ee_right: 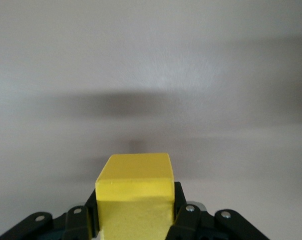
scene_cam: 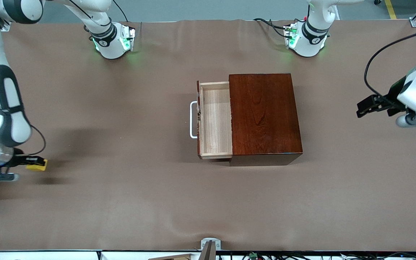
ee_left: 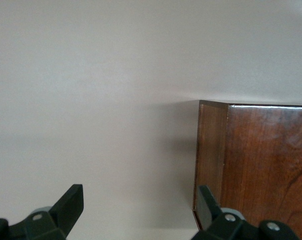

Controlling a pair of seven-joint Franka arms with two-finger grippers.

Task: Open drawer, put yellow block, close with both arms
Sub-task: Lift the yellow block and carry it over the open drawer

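The dark reddish-brown box sits mid-table. Its pale-wood drawer is pulled out toward the right arm's end, its white bar handle showing, and the tray is empty. My right gripper is shut on the yellow block at the right arm's end of the table, well apart from the drawer; the block fills the jaws in the right wrist view. My left gripper is open and empty, held over the table toward the left arm's end, with a corner of the box in the left wrist view.
Brown cloth covers the table. The arms' green-lit bases stand along the table edge farthest from the front camera. A small metal bracket sits at the nearest table edge.
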